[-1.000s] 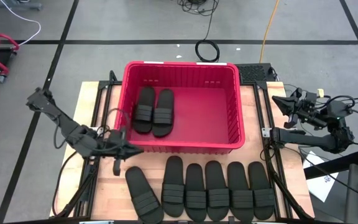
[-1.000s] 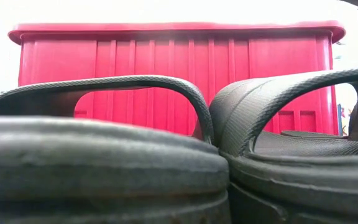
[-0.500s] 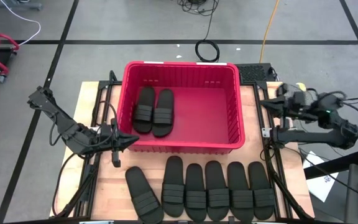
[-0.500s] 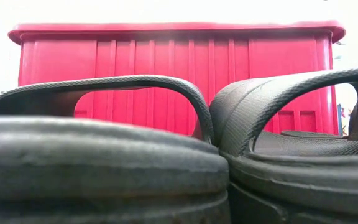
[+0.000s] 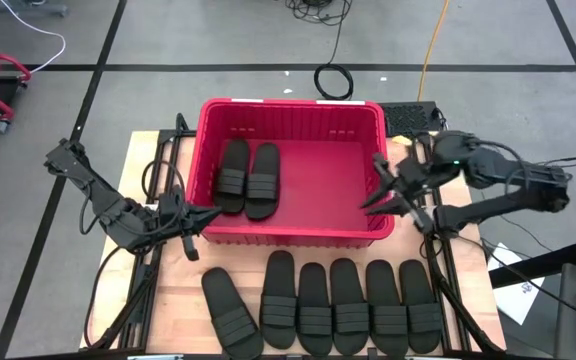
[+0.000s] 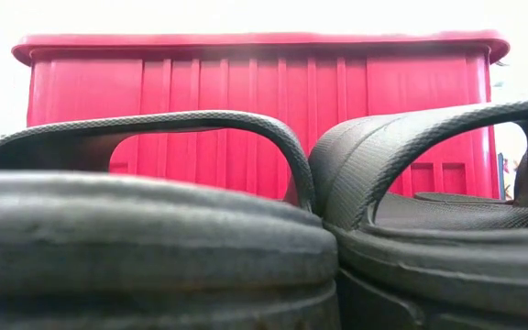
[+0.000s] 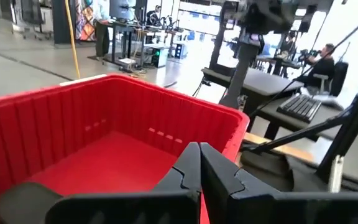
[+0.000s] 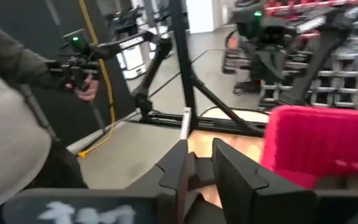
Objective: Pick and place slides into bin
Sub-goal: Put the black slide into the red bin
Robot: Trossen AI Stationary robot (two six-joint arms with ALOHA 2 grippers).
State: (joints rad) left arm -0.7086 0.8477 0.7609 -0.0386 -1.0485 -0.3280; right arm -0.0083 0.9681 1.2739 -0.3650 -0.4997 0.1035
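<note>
Bin: the red bin (image 5: 373, 150) sits on the table (image 5: 413, 160) in the upper middle of the high view, its long sides running left to right; in the low view its slotted front wall (image 6: 246, 101) fills the background behind the sandals.

Slides in the bin: two black slides (image 5: 247, 178) lie side by side on the bin floor, in its left half, straps toward the lower edge of the frame.

Slides on the table: six more slides (image 5: 333, 300) lie in a row in front of the bin, along the lower middle of the high view. Five stand parallel and close together; the leftmost one (image 5: 230, 311) is angled and set slightly apart. The low view looks across two of them at close range, their soles touching at frame centre.

Left end effector: the left end effector (image 5: 208, 213) is at the bin's lower left corner in the high view, its fingertips just over the rim, pointing right. Its fingers are pressed together and hold nothing; the left wrist view shows the two dark fingers (image 7: 219, 177) meeting, with the red bin beyond them.

Right end effector: the right end effector (image 5: 376, 185) reaches from the right over the bin's right rim, in the middle right of the high view. Its fingers (image 8: 229, 168) are slightly parted, with a narrow gap, and nothing is between them.

Room: a person's sleeve and hand (image 8: 87, 87) show at the left of the right wrist view.
</note>
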